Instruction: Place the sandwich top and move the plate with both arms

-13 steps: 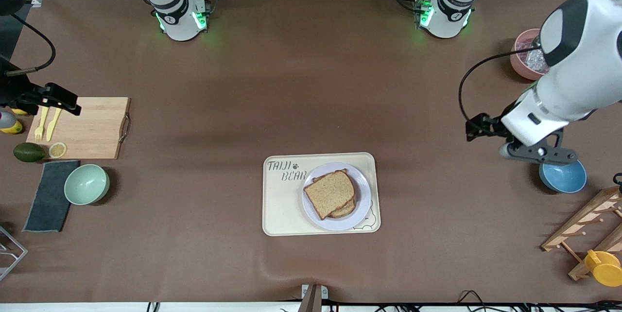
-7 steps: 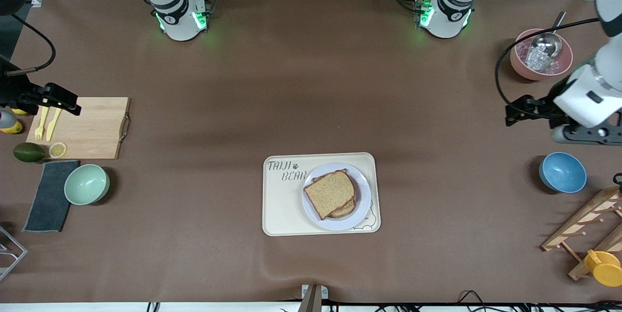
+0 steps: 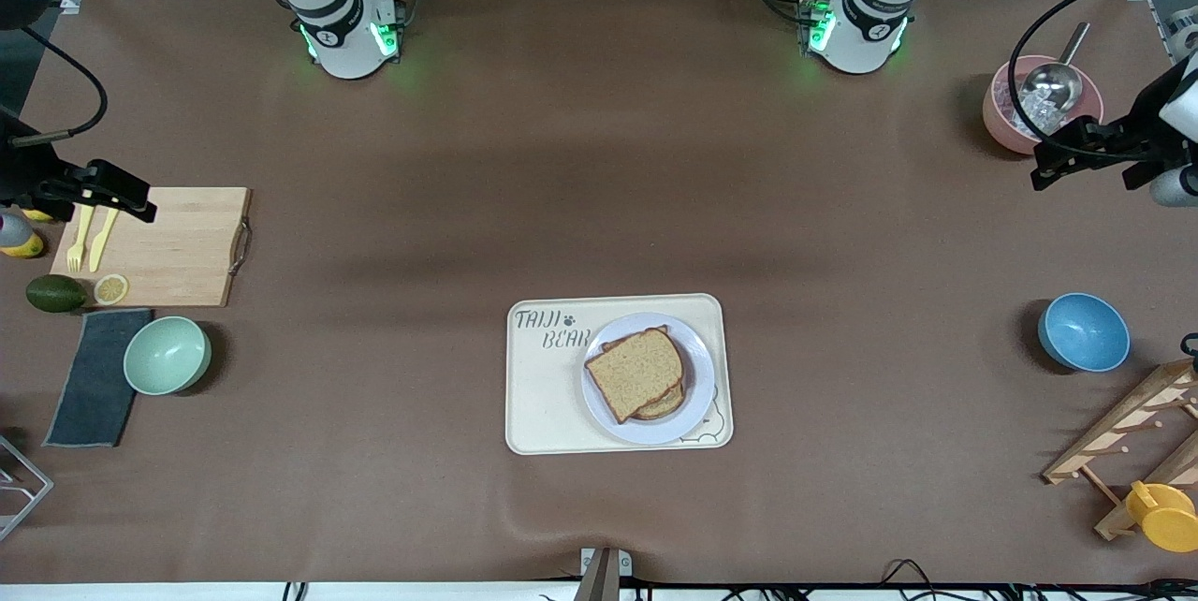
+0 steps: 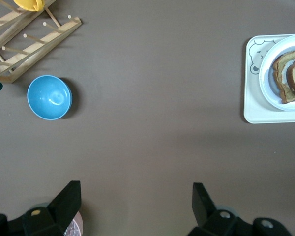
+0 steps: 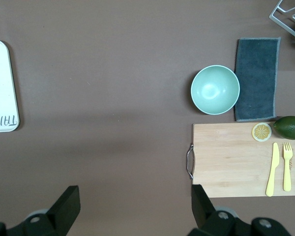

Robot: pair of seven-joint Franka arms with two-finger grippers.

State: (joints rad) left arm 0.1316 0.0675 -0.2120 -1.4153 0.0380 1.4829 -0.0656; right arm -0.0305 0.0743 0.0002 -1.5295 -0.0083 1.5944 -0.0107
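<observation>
Sandwich top [image 3: 638,373] lies on the lower slice of bread [image 3: 666,403] on the plate [image 3: 697,404], which sits on the cream tray [image 3: 538,395] (the one marked with a bear drawing) at mid-bench, toward the front camera. My left end effector [image 3: 1048,159] hangs over the left arm's end of the bench, just beside the pink bowl [image 3: 997,119] with its metal scoop [image 3: 1053,77], fingers [image 4: 64,204] spread wide and gripping nothing. My right end effector [image 3: 131,194] waits over the yellow fork [image 3: 80,238] and knife [image 3: 103,239] on the wooden cutting board [image 3: 178,245] at the right arm's end, fingers [image 5: 64,206] likewise parted and empty. Both end effectors are well apart from the plate. A blue bowl [image 3: 1083,331] rests nearer the front camera than the pink one; a green bowl [image 3: 167,355] sits beside a dark cloth [image 3: 94,376].
</observation>
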